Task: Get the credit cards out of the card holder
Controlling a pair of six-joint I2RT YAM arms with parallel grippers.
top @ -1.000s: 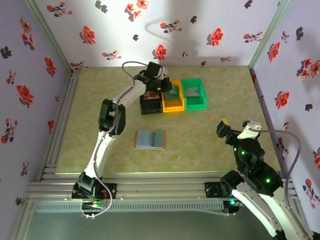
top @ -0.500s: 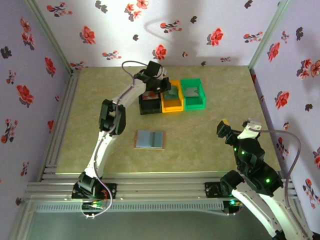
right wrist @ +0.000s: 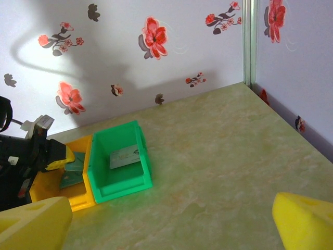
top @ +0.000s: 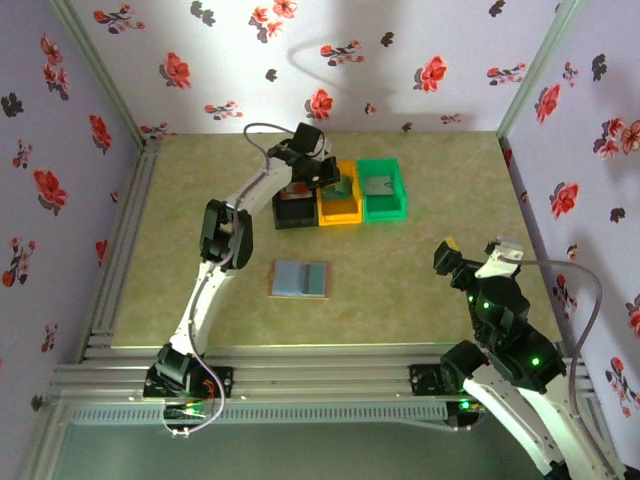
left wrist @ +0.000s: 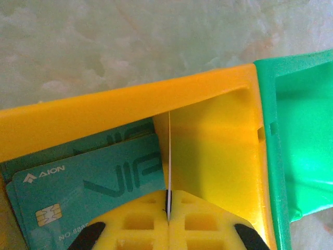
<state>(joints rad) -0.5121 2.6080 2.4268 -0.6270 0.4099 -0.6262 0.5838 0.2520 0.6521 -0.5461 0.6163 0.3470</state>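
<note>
Your left hand (left wrist: 168, 208) hangs over the orange bin (left wrist: 218, 130) with its yellow fingertips pressed together. A thin pale line runs out from between them toward the bin's far wall; you cannot tell from the wrist view whether it is a card seen edge-on. Just beside the fingertips, two teal cards (left wrist: 93, 182) lie overlapped in the bin's left half, the upper one showing a chip and printed letters. The green bin (left wrist: 296, 130) touches the orange one on its right and holds a card (right wrist: 125, 155) lying tilted against its floor. The black bin (top: 293, 210) sits against the orange bin's other side, so the three form a row near the back of the table (top: 420, 250). The card holder (top: 300, 279) lies open and flat nearer the arms, well apart from the bins, its two pale blue panels facing up. Your right hand (right wrist: 171, 221) is raised over the right side of the table, fingers spread wide and gripping nothing, well away from the bins and the card holder.
</note>
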